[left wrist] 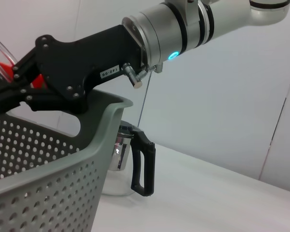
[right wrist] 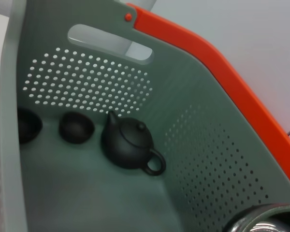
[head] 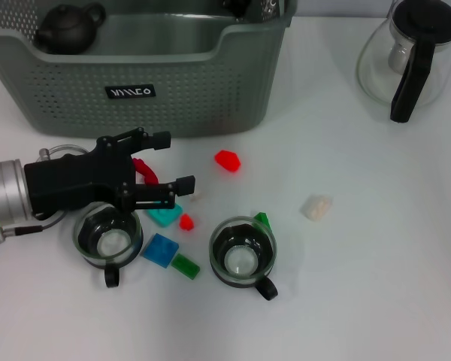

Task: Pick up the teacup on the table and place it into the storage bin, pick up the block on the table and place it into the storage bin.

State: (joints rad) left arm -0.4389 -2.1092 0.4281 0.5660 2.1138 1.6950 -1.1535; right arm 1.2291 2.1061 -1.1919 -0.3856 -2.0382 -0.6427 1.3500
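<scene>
Head view, left to right: left gripper (head: 173,161) low over the table just in front of the bin (head: 203,105), jaws apart, clamped on nothing, a red piece (head: 143,170) lying between them. Left teacup (head: 107,239) just below it, on the table. Blocks (head: 165,216) scattered beside it in teal, red, blue and green; none binned. Right teacup (head: 243,252) also on the table, white block (head: 316,207) well apart.

Left wrist view: right gripper (left wrist: 9,82) above the bin rim, something glassy at it; cannot tell whether clamped.

Right wrist view: teapot (right wrist: 128,145) and dark cups (right wrist: 76,127) inside the bin.

Judged barely begun: most picking left.
</scene>
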